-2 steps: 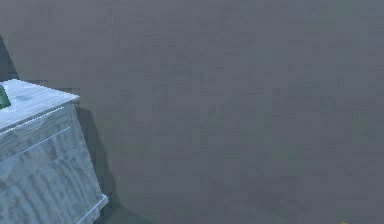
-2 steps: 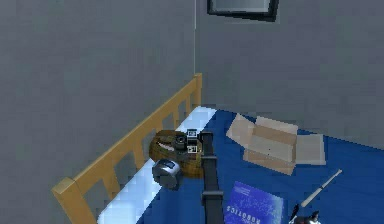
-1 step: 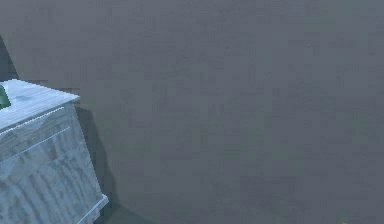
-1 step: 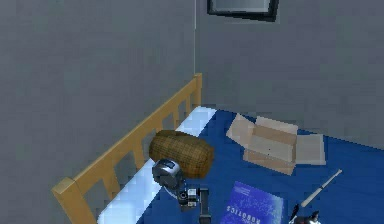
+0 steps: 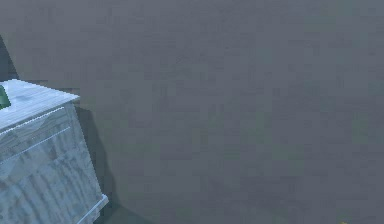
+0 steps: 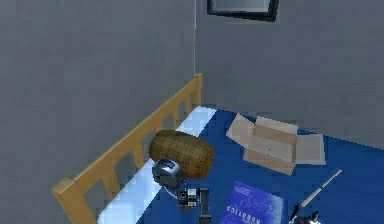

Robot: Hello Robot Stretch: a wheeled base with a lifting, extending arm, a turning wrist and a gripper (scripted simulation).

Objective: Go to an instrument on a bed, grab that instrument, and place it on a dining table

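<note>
A brown barrel-shaped thing (image 6: 183,151) with dark bands, like a small drum, lies on its side on the blue bed (image 6: 340,175) near the slatted wooden headboard (image 6: 130,150). The arm's dark bar (image 6: 204,208) rises from the bottom edge of the arm side view. At its end the gripper (image 6: 168,174) sits right against the lower left of the brown thing. I cannot tell whether it holds anything.
On the bed also lie an open cardboard box (image 6: 266,143), a blue book (image 6: 252,203) and a thin pale stick (image 6: 318,193). A dark framed picture (image 6: 243,8) hangs above. In the forward view a whitewashed wooden cabinet (image 5: 40,165) stands at the lower left before a grey wall (image 5: 240,100).
</note>
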